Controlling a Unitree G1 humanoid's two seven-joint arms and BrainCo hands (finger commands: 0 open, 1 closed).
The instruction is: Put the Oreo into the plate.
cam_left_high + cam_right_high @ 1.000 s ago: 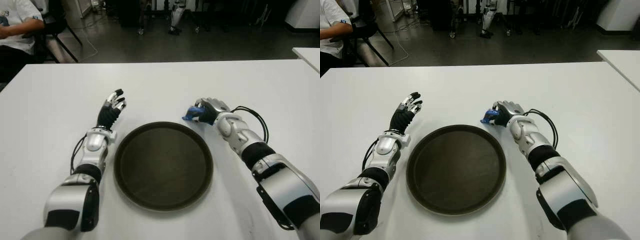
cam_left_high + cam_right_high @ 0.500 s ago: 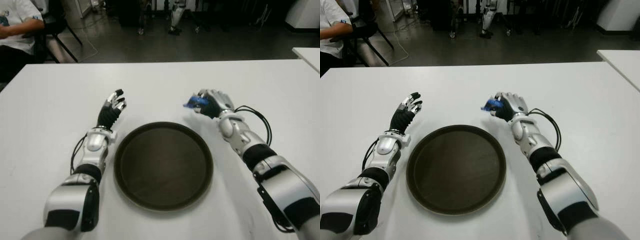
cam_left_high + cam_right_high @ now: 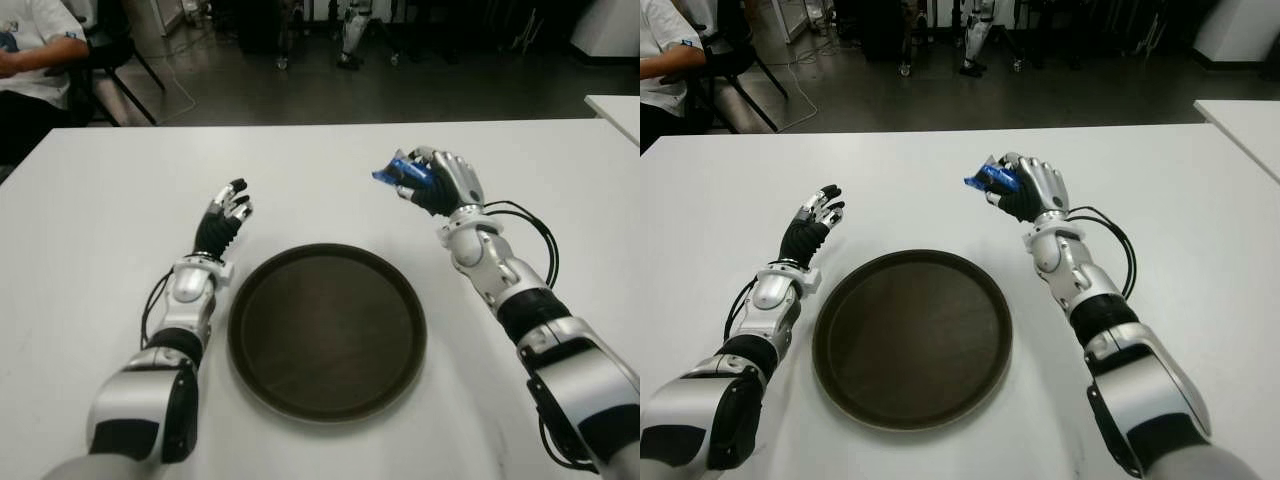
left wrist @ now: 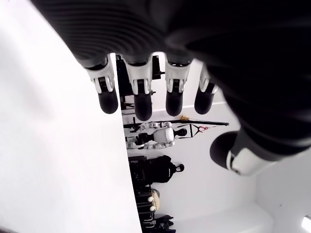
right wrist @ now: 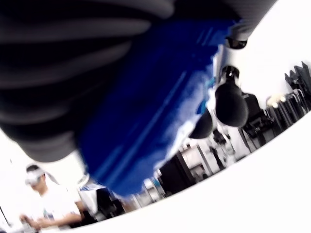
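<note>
A blue Oreo packet is held above the white table, with my right hand shut on it. The packet's end sticks out past the fingers toward the left. In the right wrist view the blue Oreo packet fills the space under the curled fingers. A round dark brown plate lies on the table in front of me, nearer and to the left of the raised hand, with nothing in it. My left hand shows left of the plate, fingers loosely bent and holding nothing.
A person in a white shirt sits at the far left beyond the table. Chairs and other robots stand on the dark floor behind. A second white table's corner shows at the far right.
My right hand has lifted the Oreo packet off the table and raised it up and slightly right. The left hand and the plate have not moved.
</note>
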